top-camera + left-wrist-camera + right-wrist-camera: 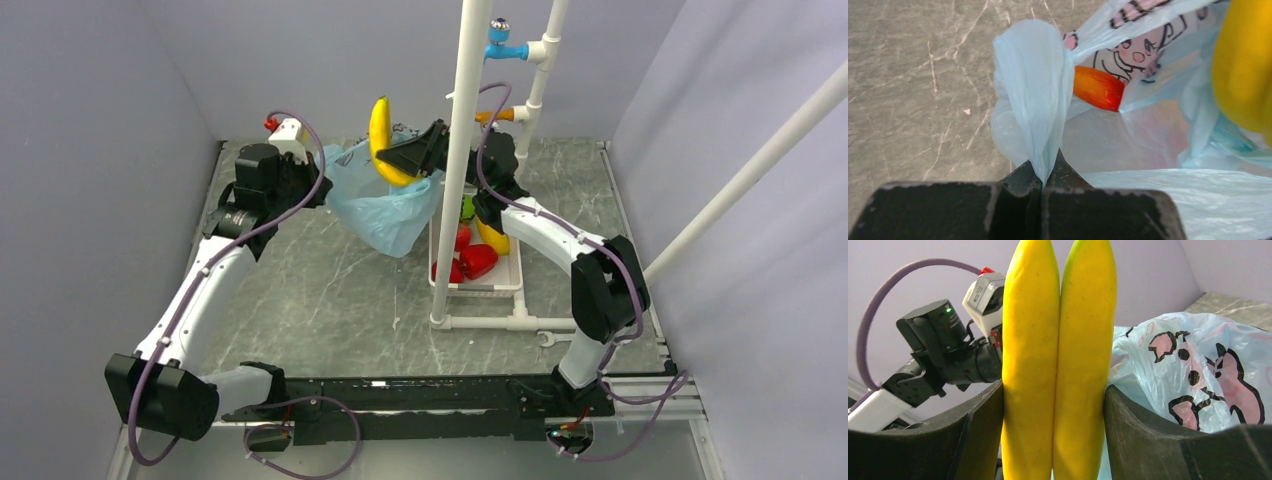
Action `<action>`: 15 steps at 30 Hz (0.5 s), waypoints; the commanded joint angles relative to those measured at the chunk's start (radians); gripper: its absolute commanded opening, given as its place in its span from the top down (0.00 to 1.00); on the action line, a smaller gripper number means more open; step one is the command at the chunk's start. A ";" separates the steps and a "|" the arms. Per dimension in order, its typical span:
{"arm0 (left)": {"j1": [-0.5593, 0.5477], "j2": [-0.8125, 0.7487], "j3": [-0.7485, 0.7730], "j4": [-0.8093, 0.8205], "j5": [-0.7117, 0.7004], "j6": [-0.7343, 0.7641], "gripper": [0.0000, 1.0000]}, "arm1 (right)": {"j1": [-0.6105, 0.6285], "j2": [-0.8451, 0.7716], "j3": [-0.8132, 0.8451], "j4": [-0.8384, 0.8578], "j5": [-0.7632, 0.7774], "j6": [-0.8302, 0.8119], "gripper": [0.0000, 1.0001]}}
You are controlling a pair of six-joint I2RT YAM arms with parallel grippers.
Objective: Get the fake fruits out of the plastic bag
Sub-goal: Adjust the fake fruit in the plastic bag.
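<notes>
The light-blue plastic bag (385, 205) hangs off the table, its handle (1035, 100) pinched in my shut left gripper (1044, 172). Its mouth faces the right arm, and an orange-red fruit (1098, 88) lies inside. My right gripper (405, 160) holds a yellow double banana (381, 140) upright above the bag's rim, jaws pressed on both its sides (1055, 355). The bag's cartoon print (1198, 370) shows just behind the right finger (1138, 430). Red fruits (478, 260), another banana (493, 240) and a green piece (467, 208) lie in the white basket (480, 289).
A white pipe frame (460, 150) stands upright between the bag and the basket, its base (480, 322) on the table in front of the basket. A second pipe with blue and orange fittings (508, 50) rises behind. Purple walls close in on three sides.
</notes>
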 commanded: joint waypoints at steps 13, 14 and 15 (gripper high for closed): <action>-0.025 -0.057 0.030 0.010 -0.099 0.032 1.00 | 0.099 0.082 0.051 -0.082 0.160 -0.232 0.90; -0.024 -0.051 0.034 0.006 -0.100 0.031 1.00 | 0.098 0.075 0.054 -0.129 0.165 -0.256 0.90; -0.023 -0.046 0.037 0.002 -0.096 0.029 1.00 | 0.098 0.076 0.070 -0.200 0.158 -0.282 0.90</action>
